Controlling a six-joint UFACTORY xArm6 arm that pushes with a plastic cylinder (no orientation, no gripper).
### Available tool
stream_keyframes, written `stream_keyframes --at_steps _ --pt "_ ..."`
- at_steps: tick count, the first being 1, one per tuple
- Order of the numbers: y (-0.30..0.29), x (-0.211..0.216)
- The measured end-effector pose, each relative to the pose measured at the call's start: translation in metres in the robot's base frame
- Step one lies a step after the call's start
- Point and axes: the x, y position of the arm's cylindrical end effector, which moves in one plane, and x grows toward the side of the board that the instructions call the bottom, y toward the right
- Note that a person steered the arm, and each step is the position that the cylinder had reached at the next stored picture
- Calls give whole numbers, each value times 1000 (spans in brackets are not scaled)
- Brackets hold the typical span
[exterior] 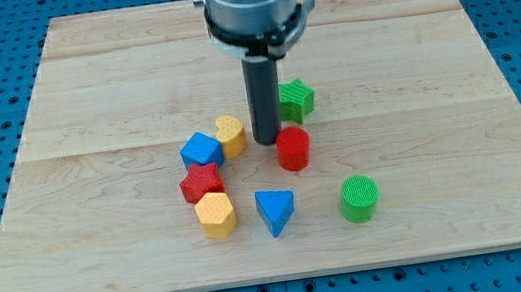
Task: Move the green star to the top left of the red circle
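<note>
The green star [297, 99] lies on the wooden board [84, 109], just above and slightly right of the red circle [293, 149]. The two blocks are close but a small gap shows between them. My tip [268, 142] rests on the board just left of the red circle's upper edge and below-left of the green star, between the yellow block [230, 134] and the red circle.
A blue cube [202, 152], a red star [202, 184], a yellow hexagon [215, 214] and a blue triangle [275, 211] cluster at the lower left of my tip. A green cylinder [359, 198] stands at the lower right.
</note>
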Motion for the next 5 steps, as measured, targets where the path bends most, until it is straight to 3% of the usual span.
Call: stream_keyframes --at_steps 1,3,4,5 --pt "21 14" --pt "76 0" --pt "143 -21" --pt "118 -92"
